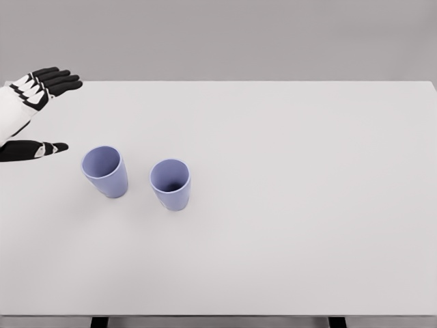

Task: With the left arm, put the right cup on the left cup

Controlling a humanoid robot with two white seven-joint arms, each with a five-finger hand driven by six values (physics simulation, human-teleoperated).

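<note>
left hand (31, 109) cut off by left edge, table (307, 205) legs mostly hidden

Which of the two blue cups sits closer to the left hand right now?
The left-hand light blue plastic cup is closer. It stands upright just right of the open left hand, while the other blue cup stands further right, apart from it.

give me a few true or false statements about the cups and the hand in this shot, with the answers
1. Both cups stand upright with their mouths open. True: left cup, right cup.
2. The left hand is holding the right cup. False: its fingers are spread and hold nothing.
3. The cups are already stacked. False: they stand apart, side by side on the table.
4. The left hand is at the picture's left edge, left of both cups. True.
</note>
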